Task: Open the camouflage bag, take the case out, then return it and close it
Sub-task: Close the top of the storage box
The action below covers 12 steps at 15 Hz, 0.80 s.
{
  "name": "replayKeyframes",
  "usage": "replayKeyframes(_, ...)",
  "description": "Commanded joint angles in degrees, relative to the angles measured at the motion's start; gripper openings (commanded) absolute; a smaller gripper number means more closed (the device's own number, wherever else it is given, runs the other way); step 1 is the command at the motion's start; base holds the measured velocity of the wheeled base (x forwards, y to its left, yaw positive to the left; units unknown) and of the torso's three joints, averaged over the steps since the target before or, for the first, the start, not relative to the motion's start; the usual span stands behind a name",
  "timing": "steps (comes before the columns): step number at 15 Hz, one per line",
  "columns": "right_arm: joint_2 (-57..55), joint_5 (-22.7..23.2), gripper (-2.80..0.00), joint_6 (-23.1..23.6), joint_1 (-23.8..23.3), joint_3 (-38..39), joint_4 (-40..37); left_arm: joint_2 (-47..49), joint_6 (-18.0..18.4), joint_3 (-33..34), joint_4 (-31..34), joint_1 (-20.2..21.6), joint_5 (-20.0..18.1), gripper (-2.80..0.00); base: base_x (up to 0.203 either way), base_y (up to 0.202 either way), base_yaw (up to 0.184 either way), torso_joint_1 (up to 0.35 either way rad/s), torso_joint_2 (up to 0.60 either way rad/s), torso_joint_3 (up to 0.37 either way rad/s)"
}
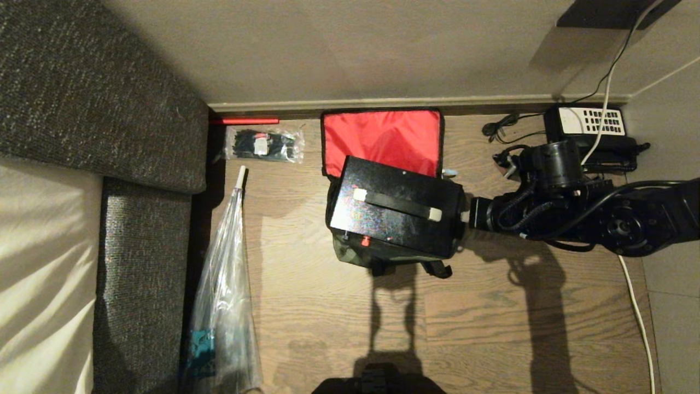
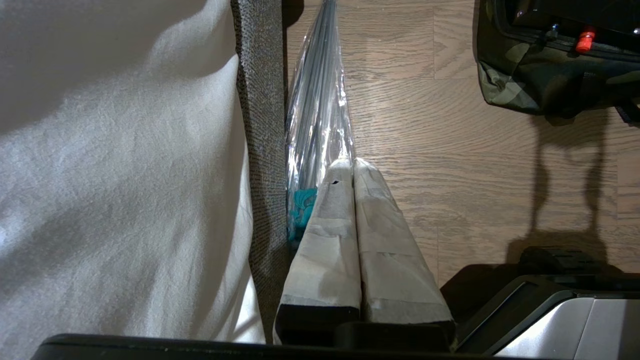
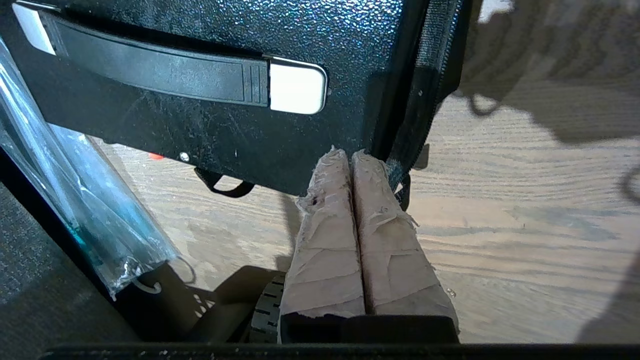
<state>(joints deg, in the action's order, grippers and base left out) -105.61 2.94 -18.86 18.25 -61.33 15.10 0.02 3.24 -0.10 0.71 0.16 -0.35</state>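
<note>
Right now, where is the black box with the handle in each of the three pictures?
Head view: the case sits in the middle, in the open camouflage bag.
Left wrist view: only its edge with the red button shows, in the top right corner.
Right wrist view: it fills the top, handle showing.
Shared landmark: the clear plastic umbrella.

Clear umbrella (image 1: 227, 295) beside sofa (image 1: 136, 262); telephone (image 1: 590, 123) by wall.
</note>
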Motion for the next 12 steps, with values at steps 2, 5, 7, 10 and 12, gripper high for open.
replayKeyframes(2, 0.1, 0.0, -2.8, 2.8, 0.1, 1.5, -2.3, -0.1, 0.0, 0.0, 0.0, 0.0, 0.0, -2.8, 0.0, 0.0, 0.0, 0.0, 0.0, 0.0)
replayKeyframes(5, 0.7, -0.1, -2.8, 3.7, 0.2, 2.2, -4.6, -0.1, 0.0, 0.0, 0.0, 0.0, 0.0, -2.8, 0.0, 0.0, 0.0, 0.0, 0.0, 0.0)
replayKeyframes(7, 0.8, -0.1, -2.8, 2.2, 1.4, 1.8, -4.9, -0.1, 0.0, 0.0, 0.0, 0.0, 0.0, -2.8, 0.0, 0.0, 0.0, 0.0, 0.0, 0.0)
replayKeyframes(10, 0.7, -0.1, -2.8, 1.0, 3.2, 2.6, -5.9, -0.1, 0.0, 0.0, 0.0, 0.0, 0.0, -2.8, 0.0, 0.0, 0.0, 0.0, 0.0, 0.0)
replayKeyframes(12, -0.4, -0.2, -2.8, 1.0, 3.1, 3.3, -5.8, -0.1, 0.0, 0.0, 0.0, 0.0, 0.0, -2.8, 0.0, 0.0, 0.0, 0.0, 0.0, 0.0)
